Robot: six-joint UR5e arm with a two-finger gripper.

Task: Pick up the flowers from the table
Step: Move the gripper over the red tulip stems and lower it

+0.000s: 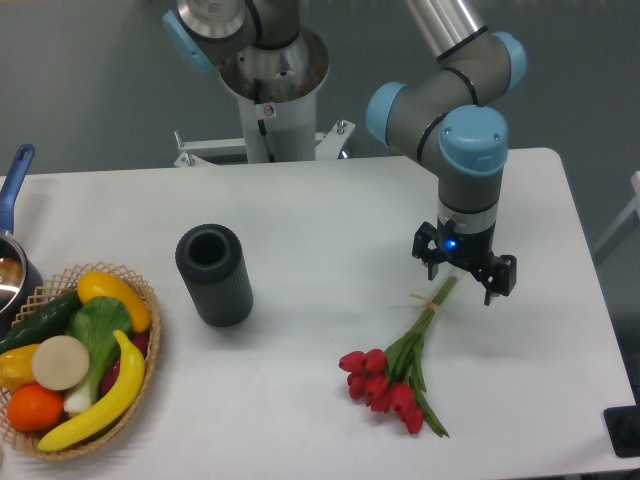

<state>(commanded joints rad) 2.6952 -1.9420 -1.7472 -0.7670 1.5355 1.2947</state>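
Note:
The flowers (412, 345), a small bunch of red tulips with green stems and a pale band near the stem ends, lie flat on the white table (330, 210) at the front right. The buds point toward the front left and the stem ends toward the back right. My gripper (463, 281) points down over the stem ends with its jaws open, one finger on each side of the stems. It is empty. I cannot tell its height above the table.
A dark grey cylinder (213, 274) stands upright left of centre. A wicker basket (152, 345) of vegetables and fruit sits at the front left, with a blue-handled pot (12, 262) behind it. The robot base (270, 90) is at the back. A black object (625, 430) is at the front right edge.

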